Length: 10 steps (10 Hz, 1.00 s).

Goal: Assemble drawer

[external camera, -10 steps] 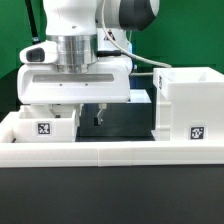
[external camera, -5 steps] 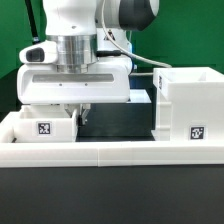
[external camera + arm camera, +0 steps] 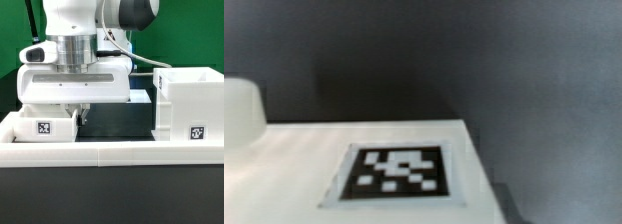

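Drawer parts: two white pieces are seen apart on the dark counter [image 3: 120,122]. A small tray [image 3: 45,124] lies at the exterior view's left and a large open box [image 3: 186,105] at its right. Nothing is joined yet.
Small tray: it sits upright behind the white rail [image 3: 110,152], and a square tag [image 3: 399,172] is carried on its flat face. The wrist view is filled by that face and its edge against the counter.
Large box: it stands upright, well apart from the tray, with a tag [image 3: 196,133] on its front.
Contents: nothing is seen above the rim of either piece. The insides are mostly hidden.
Fingers: the fingers [image 3: 79,113] are lowered just beside the tray's edge nearest the box. They are closed, most likely on the tray wall.
Step in hand: a grasp of the tray is judged, early in the assembly.
Next move: the tray wall would need to be kept between the fingers. The tray would then be lifted level, carried to the box and lined up squarely with its opening.
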Tool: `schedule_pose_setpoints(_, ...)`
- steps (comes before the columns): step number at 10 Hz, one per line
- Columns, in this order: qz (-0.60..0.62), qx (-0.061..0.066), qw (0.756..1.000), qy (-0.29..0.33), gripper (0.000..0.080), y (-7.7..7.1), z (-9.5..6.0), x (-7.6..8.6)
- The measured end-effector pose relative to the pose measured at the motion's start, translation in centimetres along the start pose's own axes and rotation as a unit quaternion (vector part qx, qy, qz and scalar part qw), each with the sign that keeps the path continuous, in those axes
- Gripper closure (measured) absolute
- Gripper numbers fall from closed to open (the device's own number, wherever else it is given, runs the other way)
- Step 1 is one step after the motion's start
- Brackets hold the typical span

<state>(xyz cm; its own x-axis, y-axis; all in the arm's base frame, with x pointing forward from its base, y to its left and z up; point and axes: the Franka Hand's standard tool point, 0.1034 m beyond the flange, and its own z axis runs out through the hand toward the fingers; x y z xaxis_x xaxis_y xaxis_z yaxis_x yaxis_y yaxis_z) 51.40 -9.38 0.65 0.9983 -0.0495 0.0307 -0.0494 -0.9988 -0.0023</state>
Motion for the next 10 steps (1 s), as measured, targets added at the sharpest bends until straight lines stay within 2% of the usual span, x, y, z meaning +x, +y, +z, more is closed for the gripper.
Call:
schedule_pose_setpoints(3, -0.004, 0.0, 1.0, -0.002, 0.0758, -0.2, -0.1, 0.0)
schedule_pose_setpoints(5, -0.027, 0.007, 1.0, -0.003, 0.0757, -1.5, -1.8, 0.6)
schedule_pose_setpoints(6, -0.029, 0.009, 1.0, -0.001, 0.0757, -1.5, -2.4, 0.8)
schedule_pose_setpoints(10, -0.061, 0.009, 0.998, -0.003, 0.0757, -1.4, -2.2, 0.6)
